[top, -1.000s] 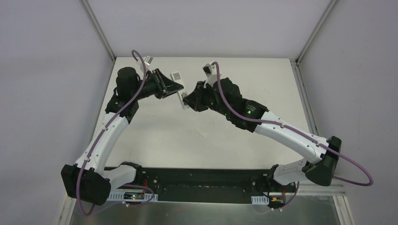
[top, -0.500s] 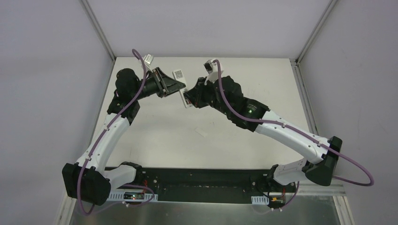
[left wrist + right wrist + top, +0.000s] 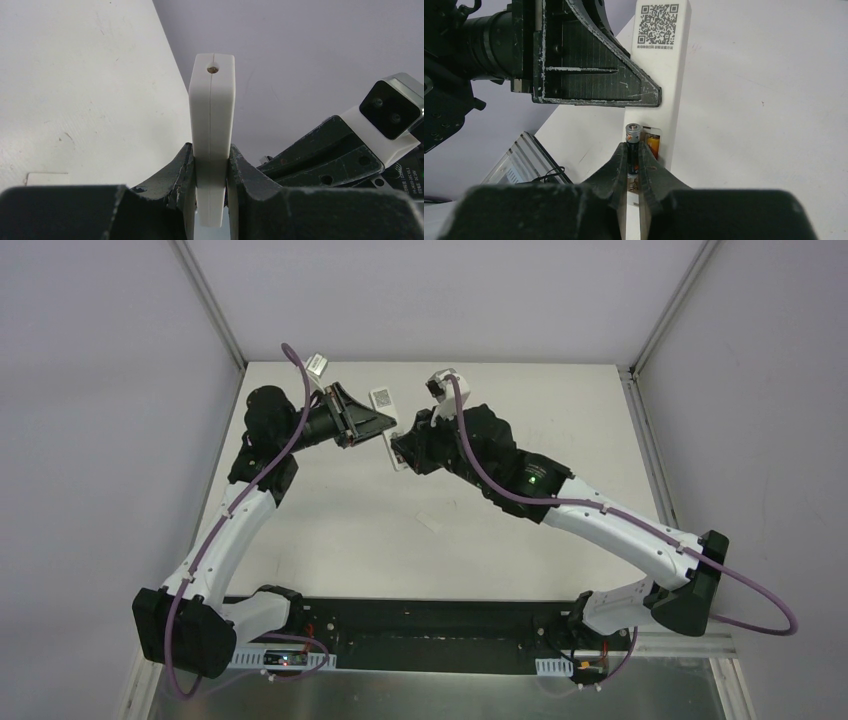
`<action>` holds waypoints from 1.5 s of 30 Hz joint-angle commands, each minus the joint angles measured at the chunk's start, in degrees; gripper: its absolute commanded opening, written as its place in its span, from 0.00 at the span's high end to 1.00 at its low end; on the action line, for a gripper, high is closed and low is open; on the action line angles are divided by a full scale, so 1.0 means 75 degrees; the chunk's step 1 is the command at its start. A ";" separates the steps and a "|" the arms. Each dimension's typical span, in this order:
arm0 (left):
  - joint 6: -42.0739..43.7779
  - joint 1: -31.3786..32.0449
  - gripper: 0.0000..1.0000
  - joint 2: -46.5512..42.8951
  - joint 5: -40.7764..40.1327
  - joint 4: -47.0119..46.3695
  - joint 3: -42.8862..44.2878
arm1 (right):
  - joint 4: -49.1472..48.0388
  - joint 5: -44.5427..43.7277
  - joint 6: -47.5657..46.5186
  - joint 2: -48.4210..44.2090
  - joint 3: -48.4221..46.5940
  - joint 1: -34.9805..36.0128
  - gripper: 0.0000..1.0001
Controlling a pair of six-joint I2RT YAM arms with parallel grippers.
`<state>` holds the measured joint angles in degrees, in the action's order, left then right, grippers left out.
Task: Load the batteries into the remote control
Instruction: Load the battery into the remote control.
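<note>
**Closing in for insertion**

The right gripper (image 3: 633, 156) — clamped on the dark battery (image 3: 632, 136) — has edged up to the remote (image 3: 670, 90), which the left gripper (image 3: 211, 161) holds flat above the table (image 3: 75, 75). The orange battery (image 3: 653, 143) looks already seated.

Remote control (image 3: 211, 100), pinched in left gripper (image 3: 211, 150): smooth matt white plastic with a fine moulded seam down its edge. Fingers (image 3: 246, 172): matt black plastic, slightly grainy. Side plate (image 3: 594, 75) of the left gripper, ahead of right gripper (image 3: 633, 150): black, ribbed, scuffed with pale scratches. Dark battery (image 3: 632, 142) between the right fingertips: glossy wrap, shiny metal cap. Red-orange battery (image 3: 653, 145) just beside it: glossy. Code label (image 3: 658, 24) further ahead: flat matt print. Table (image 3: 75, 90): matt white, faintly scuffed.
</note>
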<state>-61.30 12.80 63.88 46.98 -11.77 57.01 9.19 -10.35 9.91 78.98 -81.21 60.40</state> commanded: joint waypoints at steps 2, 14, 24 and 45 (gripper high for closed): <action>-0.0339 0.0052 1.00 -0.0040 0.0129 -0.0689 0.0148 | 0.0012 -0.0103 -0.0318 0.0064 -0.0246 0.0118 0.98; -0.0866 0.0052 1.00 0.0076 0.0196 -0.0761 0.0331 | 0.0316 -0.0162 -0.0248 0.0089 -0.0366 0.0132 0.88; -0.0887 0.0052 1.00 0.0110 0.0158 -0.0762 0.0343 | 0.0449 -0.0233 -0.0133 0.0095 -0.0467 0.0134 0.77; -0.1122 0.0052 1.00 0.0027 0.0199 -0.0773 0.0302 | -0.0708 -0.0832 -0.0192 -0.0136 0.0080 0.0103 0.86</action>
<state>-67.40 12.80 65.36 47.57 -13.17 57.01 9.19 -14.83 9.74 79.44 -82.08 61.17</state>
